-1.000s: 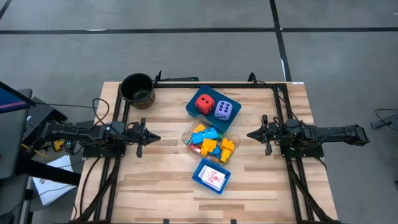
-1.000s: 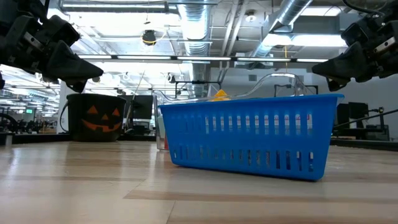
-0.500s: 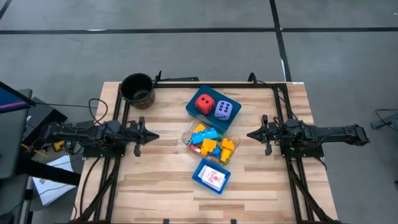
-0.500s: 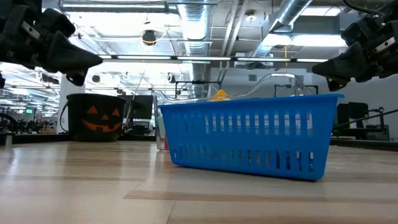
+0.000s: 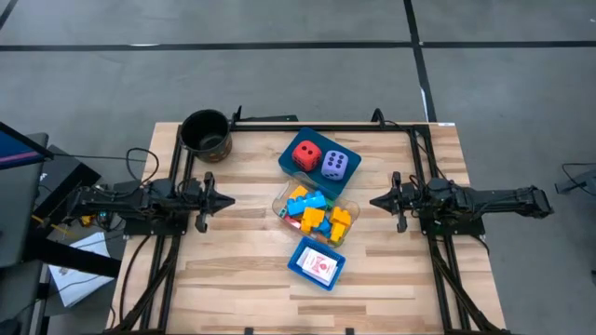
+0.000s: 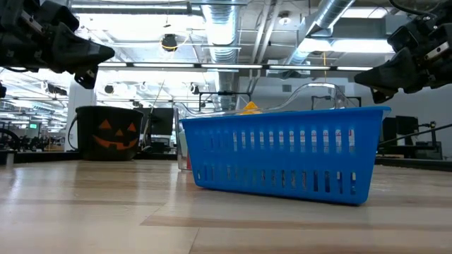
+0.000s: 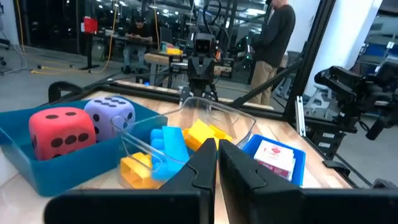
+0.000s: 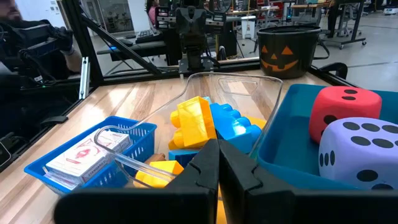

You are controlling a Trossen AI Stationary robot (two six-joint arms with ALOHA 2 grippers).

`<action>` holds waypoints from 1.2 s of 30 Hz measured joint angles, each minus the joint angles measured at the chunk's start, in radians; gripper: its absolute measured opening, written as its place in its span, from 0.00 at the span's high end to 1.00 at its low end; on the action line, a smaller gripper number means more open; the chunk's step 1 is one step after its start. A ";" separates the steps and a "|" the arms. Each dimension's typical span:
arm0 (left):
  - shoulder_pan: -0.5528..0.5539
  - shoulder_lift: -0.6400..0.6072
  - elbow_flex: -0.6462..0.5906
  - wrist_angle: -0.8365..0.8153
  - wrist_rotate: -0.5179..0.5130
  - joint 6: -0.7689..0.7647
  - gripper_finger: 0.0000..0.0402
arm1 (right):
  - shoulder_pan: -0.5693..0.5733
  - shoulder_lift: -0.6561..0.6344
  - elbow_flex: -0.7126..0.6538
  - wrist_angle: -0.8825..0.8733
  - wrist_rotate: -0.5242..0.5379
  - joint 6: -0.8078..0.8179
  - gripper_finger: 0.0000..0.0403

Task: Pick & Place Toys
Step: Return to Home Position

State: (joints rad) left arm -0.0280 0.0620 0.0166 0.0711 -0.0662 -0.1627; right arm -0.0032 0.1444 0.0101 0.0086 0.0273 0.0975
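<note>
Two empty claws, pinched shut — left claw (image 5: 229, 202) and right claw (image 5: 373, 200) flank the clear plastic bin (image 5: 280, 198); I'd keep each where it is.

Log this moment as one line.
left gripper shut, empty; right gripper shut, empty; bricks in clear bin; dice in blue tray; cards in blue basket

Grey floor (image 5: 279, 74) (dark-taped), ceiling ducts (image 6: 224, 32) overhead.
</note>
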 joint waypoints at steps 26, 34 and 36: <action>0.000 -0.024 0.000 0.001 0.000 0.000 0.97 | 0.000 0.000 0.000 0.000 0.000 0.000 1.00; 0.000 -0.024 0.000 0.001 0.000 0.000 0.97 | 0.000 0.000 0.000 0.000 0.000 0.000 1.00; 0.000 -0.024 0.000 0.001 0.000 0.000 0.97 | 0.000 0.000 0.000 0.000 0.000 0.000 1.00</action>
State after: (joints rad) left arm -0.0279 0.0376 0.0166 0.0719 -0.0664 -0.1627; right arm -0.0032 0.1444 0.0101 0.0086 0.0273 0.0975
